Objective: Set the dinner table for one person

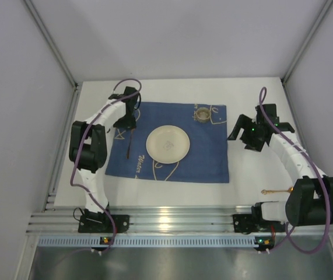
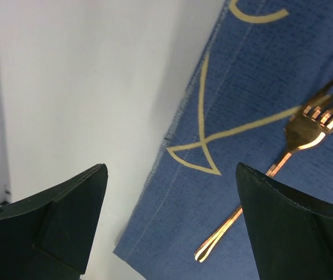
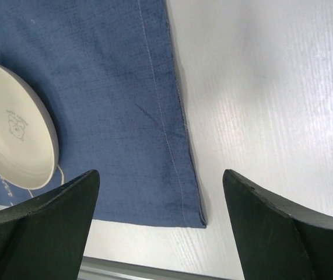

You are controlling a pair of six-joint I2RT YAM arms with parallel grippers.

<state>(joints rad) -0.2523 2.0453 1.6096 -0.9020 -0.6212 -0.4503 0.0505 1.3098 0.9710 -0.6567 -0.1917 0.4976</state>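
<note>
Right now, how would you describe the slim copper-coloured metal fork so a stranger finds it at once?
Find the blue cloth placemat on the white tabletop. The fork lies on its left part, left of the round cream plate. It is the only cutlery on the cloth; another golden utensil lies off it, by the right arm's base.

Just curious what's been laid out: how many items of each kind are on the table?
Blue placemat: 1
White plate: 1
Small round cup: 1
Gold cutlery: 2, a fork and another piece
Total: 5
</note>
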